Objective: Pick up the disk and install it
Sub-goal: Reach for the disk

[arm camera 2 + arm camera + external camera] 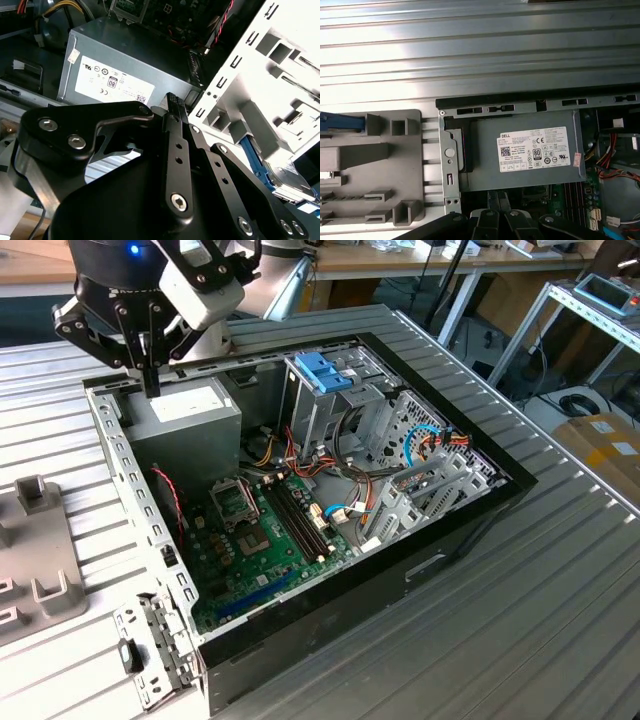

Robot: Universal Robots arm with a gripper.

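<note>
The disk (286,179), grey metal with light-blue rails, lies in a pale fixture (260,75) beside the computer case; in the first wrist view just a blue rail end (339,122) of it shows on that fixture (380,165). My gripper (150,380) hangs over the case's far corner at the exterior view's left, above the edge of the power supply (190,425). Its black fingers (172,107) are pressed together with nothing between them. The gripper (173,97) is apart from the disk.
The open computer case (130,490) lies on a ribbed metal table (520,620). Inside are a motherboard (270,530), cables and a silver drive cage (350,400) with a blue latch (322,370). The grey fixture (40,570) sits at the exterior view's left.
</note>
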